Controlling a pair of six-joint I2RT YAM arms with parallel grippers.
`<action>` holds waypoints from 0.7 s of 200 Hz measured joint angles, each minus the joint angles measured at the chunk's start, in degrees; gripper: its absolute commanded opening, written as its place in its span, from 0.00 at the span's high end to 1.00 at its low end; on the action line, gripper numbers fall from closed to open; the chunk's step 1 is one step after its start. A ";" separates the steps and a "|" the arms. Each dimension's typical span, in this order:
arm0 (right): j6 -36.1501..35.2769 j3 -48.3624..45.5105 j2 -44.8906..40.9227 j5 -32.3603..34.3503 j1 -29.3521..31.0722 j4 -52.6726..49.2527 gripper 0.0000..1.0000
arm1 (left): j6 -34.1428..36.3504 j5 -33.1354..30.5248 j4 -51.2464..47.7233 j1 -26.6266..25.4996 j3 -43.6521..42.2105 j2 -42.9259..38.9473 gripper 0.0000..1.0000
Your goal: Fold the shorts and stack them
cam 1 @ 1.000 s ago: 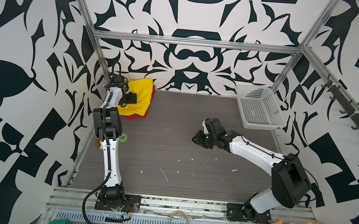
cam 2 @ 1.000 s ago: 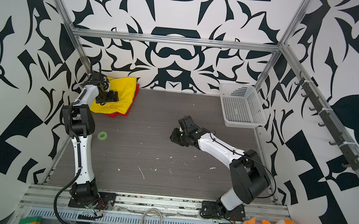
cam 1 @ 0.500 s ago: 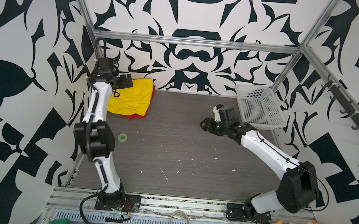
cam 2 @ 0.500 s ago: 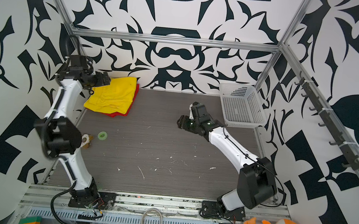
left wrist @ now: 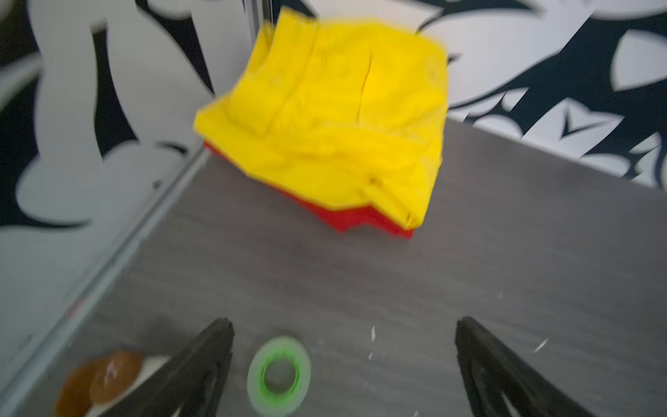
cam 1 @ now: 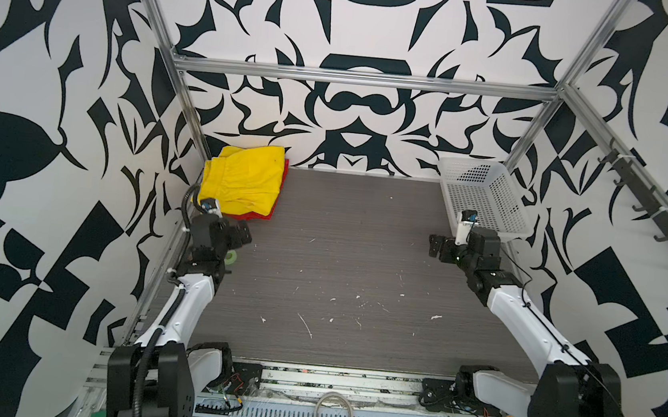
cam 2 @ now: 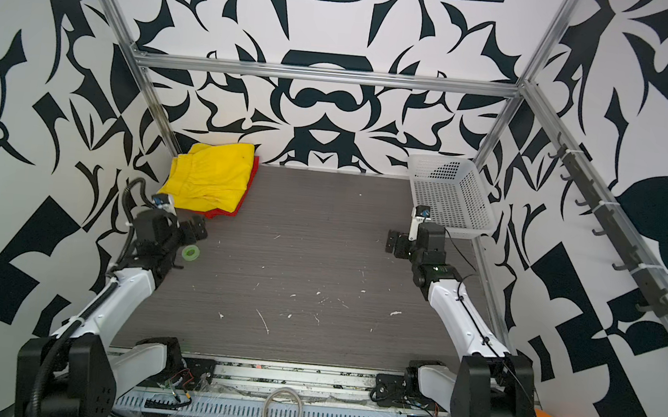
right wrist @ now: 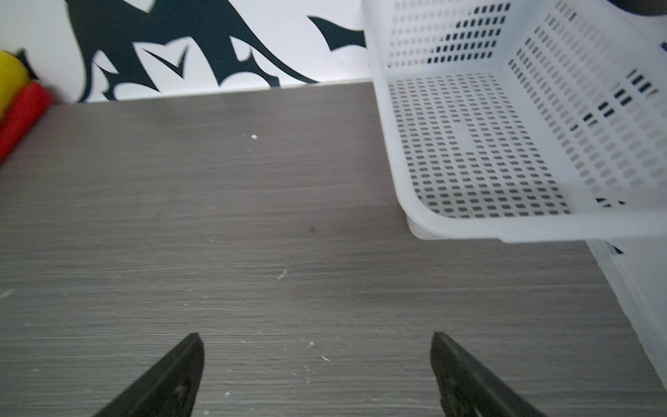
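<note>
Arms apart, elbows folded low; left claw, right claw jaws spread wide.

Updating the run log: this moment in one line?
stack: yellow shorts on red shorts, far left corner | left gripper: open, empty | right gripper: open, empty

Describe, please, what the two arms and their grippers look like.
The left arm and right arm have white links between chunky black joint housings. A thick black cable hose loops along the left one; a thin black cable runs along the right. The left gripper and right gripper have black fingers tapering to blunt tips.
</note>
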 measured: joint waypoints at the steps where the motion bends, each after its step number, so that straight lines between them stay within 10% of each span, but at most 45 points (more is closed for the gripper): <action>1: -0.15 -0.37 0.04 -0.02 -0.24 0.33 0.00 | 0.00 -0.09 0.33 0.00 -0.33 0.07 0.00; 77: -4.26 -16.52 13.00 0.70 -3.67 25.53 0.00 | 2.36 -4.63 38.75 -0.28 -10.08 24.94 0.01; 140: -3.02 -22.56 21.75 -1.57 -3.67 48.74 0.00 | 3.21 -9.62 43.01 -2.49 -9.44 25.55 0.01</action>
